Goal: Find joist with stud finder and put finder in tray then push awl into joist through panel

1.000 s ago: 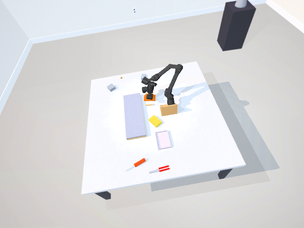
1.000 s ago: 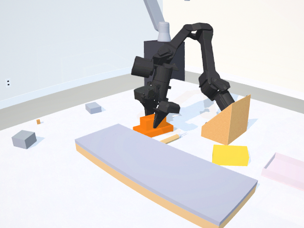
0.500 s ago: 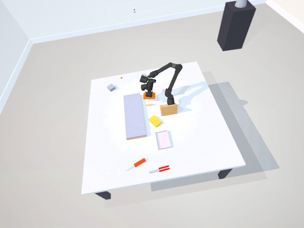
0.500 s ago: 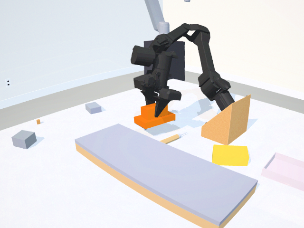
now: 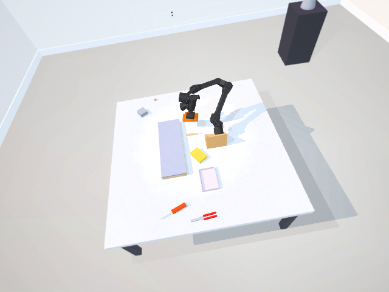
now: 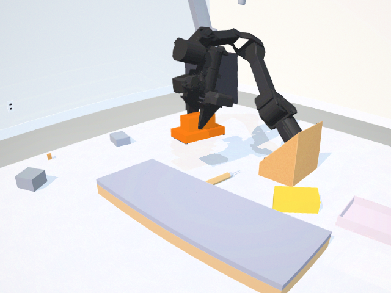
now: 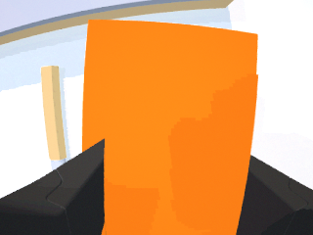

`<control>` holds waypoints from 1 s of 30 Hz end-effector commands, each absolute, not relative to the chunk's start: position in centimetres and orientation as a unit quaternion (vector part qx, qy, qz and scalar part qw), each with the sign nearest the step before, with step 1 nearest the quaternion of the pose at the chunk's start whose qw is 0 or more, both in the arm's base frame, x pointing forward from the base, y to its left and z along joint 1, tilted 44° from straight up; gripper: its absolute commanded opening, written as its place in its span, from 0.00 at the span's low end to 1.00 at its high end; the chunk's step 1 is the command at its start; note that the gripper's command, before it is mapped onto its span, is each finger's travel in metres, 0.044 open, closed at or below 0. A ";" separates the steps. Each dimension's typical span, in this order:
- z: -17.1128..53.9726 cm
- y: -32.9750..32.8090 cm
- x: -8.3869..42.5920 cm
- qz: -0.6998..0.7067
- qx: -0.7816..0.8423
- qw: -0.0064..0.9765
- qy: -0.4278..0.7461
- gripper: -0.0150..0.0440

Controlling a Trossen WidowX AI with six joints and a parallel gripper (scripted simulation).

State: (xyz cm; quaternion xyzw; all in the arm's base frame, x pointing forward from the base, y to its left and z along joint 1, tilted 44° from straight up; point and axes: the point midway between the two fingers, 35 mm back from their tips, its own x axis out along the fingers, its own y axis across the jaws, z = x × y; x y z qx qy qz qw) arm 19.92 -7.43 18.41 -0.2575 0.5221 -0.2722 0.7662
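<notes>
Stud finder (image 5: 186, 118) (image 6: 197, 133) (image 7: 166, 98) clamped in the tool (image 5: 190, 117) (image 6: 197, 119) (image 7: 168, 151).

Two grey blocks (image 5: 142, 112) (image 6: 30, 179), one awl (image 5: 190, 134) (image 6: 220, 178) (image 7: 53, 113)

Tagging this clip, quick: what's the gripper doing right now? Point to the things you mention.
Gripper (image 5: 190, 115) (image 6: 195, 121) (image 7: 168, 151): closed on the orange stud finder (image 5: 186, 119) (image 6: 197, 135) (image 7: 161, 98).

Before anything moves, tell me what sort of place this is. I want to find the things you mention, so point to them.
Probably a workshop-style robot test bench in a plain room: a small black arm grips an orange block-like tool (image 5: 194, 118) (image 6: 189, 133) (image 7: 147, 88), a raised panel (image 5: 172, 147) (image 6: 208, 219) lies beside it, and pliers (image 5: 209, 214) rest near the table's edge.
</notes>
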 end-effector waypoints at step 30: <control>21.5 -5.9 33.2 -0.220 -0.301 0.754 0.540 0.25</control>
